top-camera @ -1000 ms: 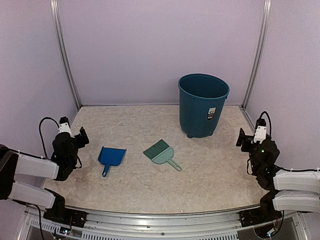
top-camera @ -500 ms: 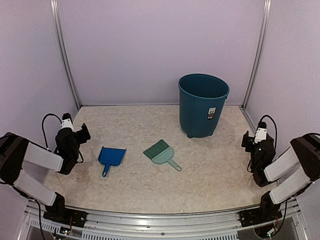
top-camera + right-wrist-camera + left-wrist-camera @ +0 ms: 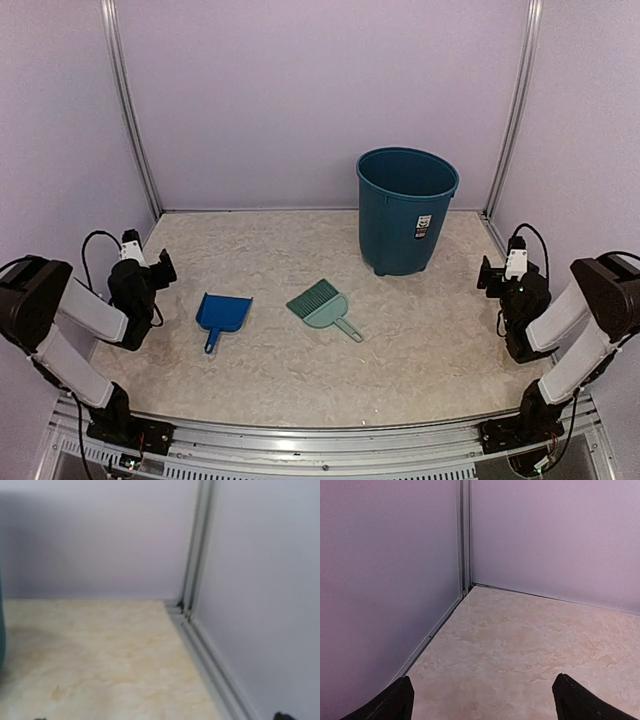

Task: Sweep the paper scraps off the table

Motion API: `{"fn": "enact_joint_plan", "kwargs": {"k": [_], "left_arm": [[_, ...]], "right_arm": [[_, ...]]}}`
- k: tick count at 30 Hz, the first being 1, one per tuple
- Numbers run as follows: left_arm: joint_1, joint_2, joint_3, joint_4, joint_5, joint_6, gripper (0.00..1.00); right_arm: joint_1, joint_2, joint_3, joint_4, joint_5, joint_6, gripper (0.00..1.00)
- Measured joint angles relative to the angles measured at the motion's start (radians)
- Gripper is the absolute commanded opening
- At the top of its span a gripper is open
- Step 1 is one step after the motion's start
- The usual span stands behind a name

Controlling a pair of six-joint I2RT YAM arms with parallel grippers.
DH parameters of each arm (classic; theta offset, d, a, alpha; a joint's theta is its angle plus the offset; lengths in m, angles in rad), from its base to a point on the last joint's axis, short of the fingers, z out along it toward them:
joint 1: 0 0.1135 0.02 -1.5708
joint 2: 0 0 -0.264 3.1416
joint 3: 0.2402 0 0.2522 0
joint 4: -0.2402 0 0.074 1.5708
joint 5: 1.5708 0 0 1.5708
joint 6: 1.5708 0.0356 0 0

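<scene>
I can't find any paper scraps anywhere on the table (image 3: pixel 430 350). The beige marbled top looks bare in the overhead view, and both wrist cameras show only clean surface running into the lilac corners. Bits that small could be lost at this resolution, so I'd call it probably clear rather than certainly so. If they went into the teal bin (image 3: pixel 405 215), I can't see down into it to confirm.

Nothing lying on the table has moved in the last second. The blue dustpan (image 3: pixel 222 313) lies flat just inboard of the left gripper (image 3: pixel 163 270). The pale green hand brush (image 3: pixel 320 305) lies between the two grippers, about midway, and neither tool is held. The bin stands beyond the right gripper (image 3: pixel 485 276) and inboard of it.

What changed is the arms. Both have folded up, elbows lifting out to the sides, while the grippers stayed roughly where they were at the table's edges, facing the far corners. Both have their jaws spread wide and empty; each wrist view shows fingertips only at the bottom corners, with bare table between them. To me this looks like parking after the sweep, with the task essentially done.
</scene>
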Motion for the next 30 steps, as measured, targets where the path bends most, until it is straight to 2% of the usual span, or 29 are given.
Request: {"fn": "enact_joint_plan", "kwargs": {"k": [7,8,16,30], "left_arm": [[0.056,0.006,-0.010,0.030,0.068,-0.026,0.99],[0.058,0.009,-0.029,0.075,0.076,-0.028,0.99],[0.051,0.035,-0.053,0.140,0.081,-0.027,0.99],[0.050,0.035,-0.053,0.157,0.081,-0.027,0.99]], "right_arm": [[0.000,0.045,0.011,-0.001,-0.039,-0.003,1.00],[0.000,0.045,0.011,-0.001,-0.040,-0.003,1.00],[0.000,0.045,0.012,-0.001,-0.047,-0.003,0.99],[0.000,0.045,0.012,-0.001,-0.047,-0.003,0.99]]}}
